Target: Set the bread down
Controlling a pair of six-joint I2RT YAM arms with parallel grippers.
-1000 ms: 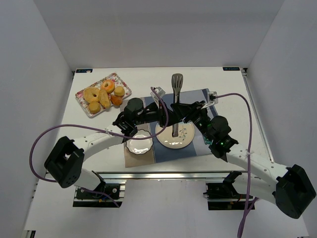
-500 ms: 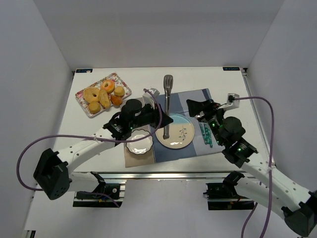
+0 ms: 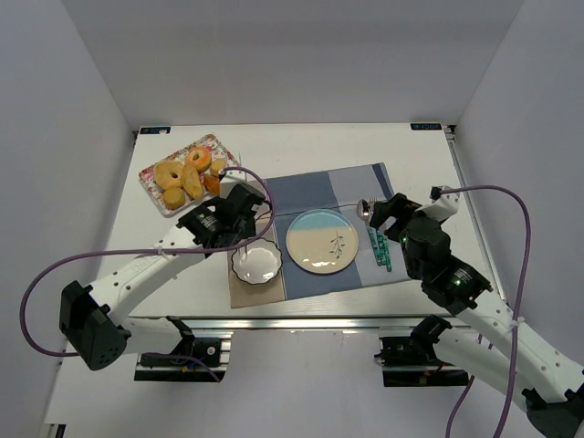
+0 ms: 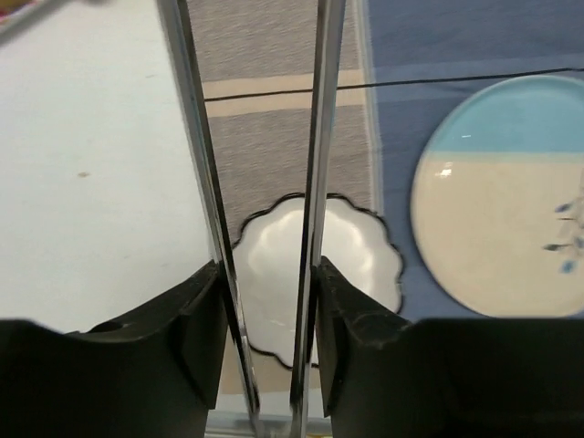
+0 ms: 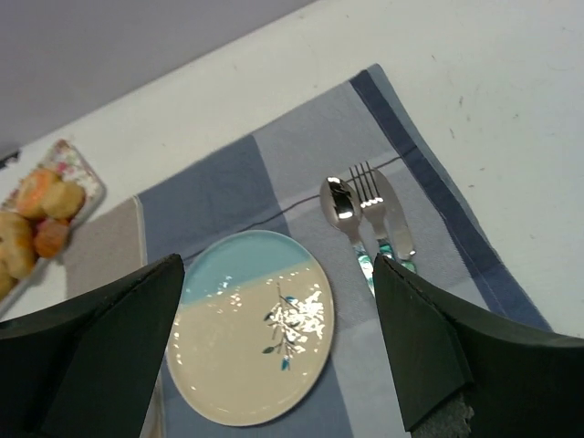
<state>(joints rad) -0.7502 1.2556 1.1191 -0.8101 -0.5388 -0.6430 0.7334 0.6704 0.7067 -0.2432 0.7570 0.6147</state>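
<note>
The bread point(image 3: 192, 181), an elongated golden roll, lies among doughnuts and buns on the floral tray point(image 3: 160, 196) at the back left. My left gripper point(image 3: 245, 217) point(image 4: 267, 310) is partly open around metal tongs point(image 3: 245, 243) point(image 4: 319, 137); each finger presses one tong arm, and nothing sits between the arms. The tongs hang over the small scalloped white dish point(image 3: 256, 264) point(image 4: 356, 255), a short way in front of the tray. My right gripper point(image 3: 383, 212) point(image 5: 278, 301) is open and empty, above the right side of the placemat.
A blue-and-cream dinner plate point(image 3: 321, 241) point(image 5: 248, 324) point(image 4: 497, 201) sits on the blue checked placemat point(image 3: 338, 182). A spoon, fork and knife point(image 3: 376, 239) point(image 5: 365, 205) lie right of it. The tray point(image 5: 78, 178) shows at the right wrist view's left edge.
My right gripper opened, let go of the tongs and drew back to the right. My left arm swung the tongs from over the dinner plate leftward to above the small dish.
</note>
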